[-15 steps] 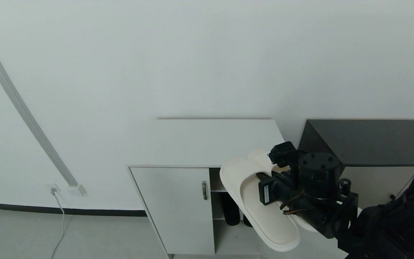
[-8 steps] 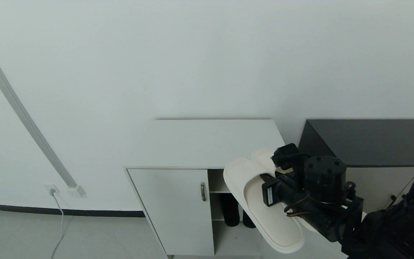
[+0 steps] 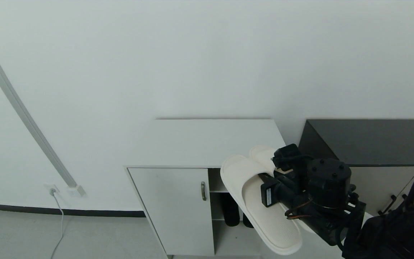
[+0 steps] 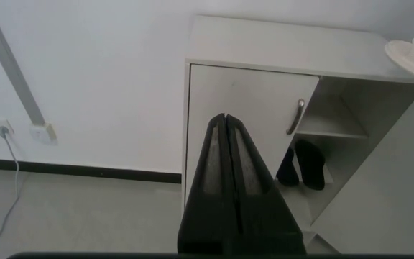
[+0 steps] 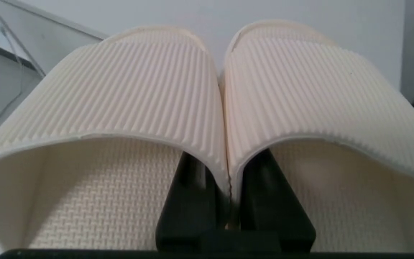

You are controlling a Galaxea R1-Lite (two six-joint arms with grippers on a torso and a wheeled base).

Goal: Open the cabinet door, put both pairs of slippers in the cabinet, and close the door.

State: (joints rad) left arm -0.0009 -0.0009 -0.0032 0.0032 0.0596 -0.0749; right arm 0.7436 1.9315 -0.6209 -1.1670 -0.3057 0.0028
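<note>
Step in hand, apparently: stowing the second pair. Your right gripper (image 5: 226, 205) pinches the cream slippers (image 3: 264, 212) by their adjoining straps, lower right of the head view, before the open cabinet (image 3: 210, 144). Dark slippers (image 3: 230, 212) lie inside. Your left gripper (image 4: 226, 144) is pressed together. Next move probably calls for lowering toward a free shelf.

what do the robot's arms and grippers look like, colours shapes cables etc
Both are matte black. The left gripper has two long flat fingers tapering to a narrow tip, with greyish inset panels. The right arm has a squat cylindrical joint with small screw holes on top, a boxy module with a white label, and thin reddish-brown cables. The right gripper is black too.
</note>
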